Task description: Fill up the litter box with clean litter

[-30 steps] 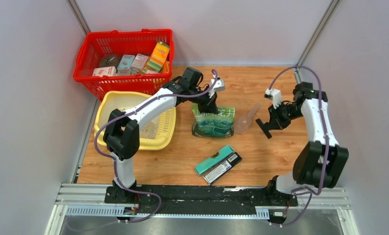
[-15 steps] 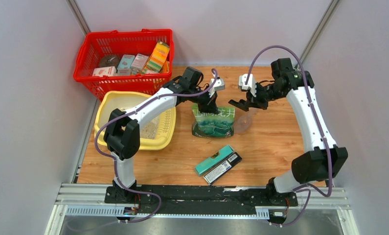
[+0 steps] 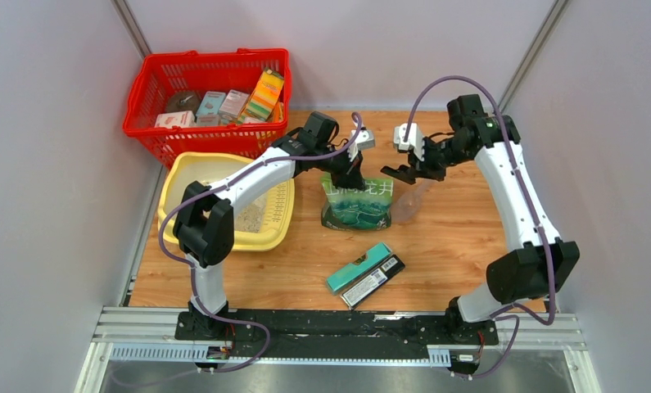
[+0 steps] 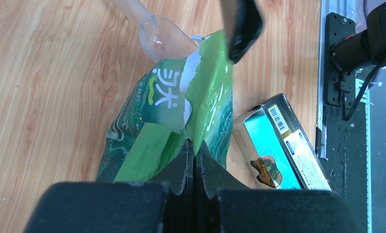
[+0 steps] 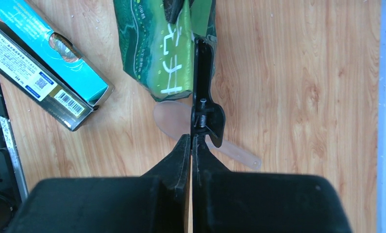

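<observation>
The pale-yellow litter box (image 3: 174,176) sits at the left with a patch of beige clean litter (image 3: 252,217) inside. A green bag (image 3: 359,205) (image 4: 157,121) (image 5: 157,48) stands at the table's middle. My left gripper (image 3: 350,173) (image 4: 194,148) is shut on the bag's torn top edge. My right gripper (image 3: 407,170) (image 5: 192,138) is shut on the handle of a black spring clip (image 3: 391,170) (image 4: 242,26) (image 5: 203,82). The clip's long end is still short of the bag's top flap. It does not clamp the flap yet.
A translucent scoop (image 3: 412,201) (image 4: 159,36) (image 5: 174,121) lies just right of the bag, under the clip. A teal box and a black box (image 3: 367,270) (image 4: 278,150) (image 5: 45,73) lie in front of the bag. A red basket (image 3: 207,56) of goods stands behind the litter box.
The right arm swung left from beyond the scoop, carrying the black clip toward the bag's top. The left gripper kept its hold and did not move.
</observation>
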